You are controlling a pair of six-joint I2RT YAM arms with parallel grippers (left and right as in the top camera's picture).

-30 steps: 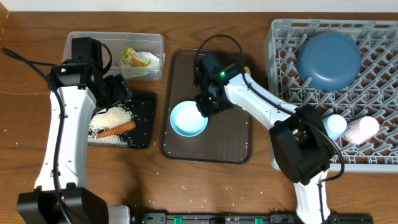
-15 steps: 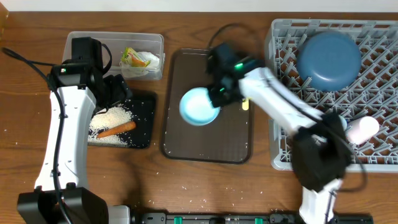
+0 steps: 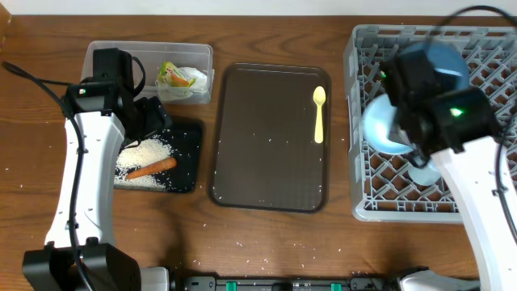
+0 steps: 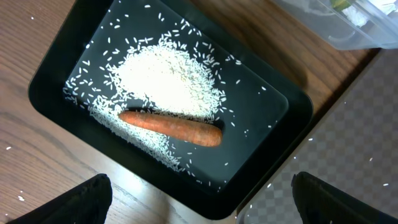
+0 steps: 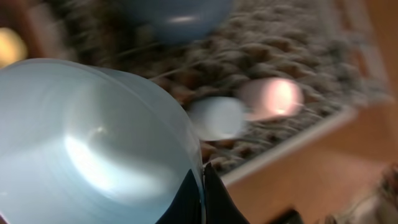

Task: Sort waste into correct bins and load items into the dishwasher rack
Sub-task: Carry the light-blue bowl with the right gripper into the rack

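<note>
Right pincer (image 5: 200, 186) was clenched on the rim of the light blue bowl (image 3: 378, 128), and it had that bowl up over the left side of the dishwasher rack (image 3: 363, 48). Left pincer (image 4: 208, 199) was released, jaws spread wide, hanging well above the black tray (image 3: 187, 162) and gripping nothing.

Nearest on the rack, and blurred in the wrist view, a light blue cup (image 5: 214, 118) and a pinkish cup (image 5: 270, 98) lay side by side by its near edge.

Over on the left side of the table (image 3: 40, 162), the black tray held a heap of rice (image 4: 168, 78), with the carrot stick (image 4: 171, 127) lying across the heap's near side.

In the middle sat the brown serving tray (image 3: 266, 137), with the yellow spoon (image 3: 319, 113) lying lengthwise by its far right corner.

Farther back on the left was the clear tub (image 3: 101, 56), with the green-yellow wrapper (image 3: 178, 75) in its right end.

Farthest off, the blue plate (image 3: 444, 61) sat at the far side of the rack, partly hidden behind the right arm.
</note>
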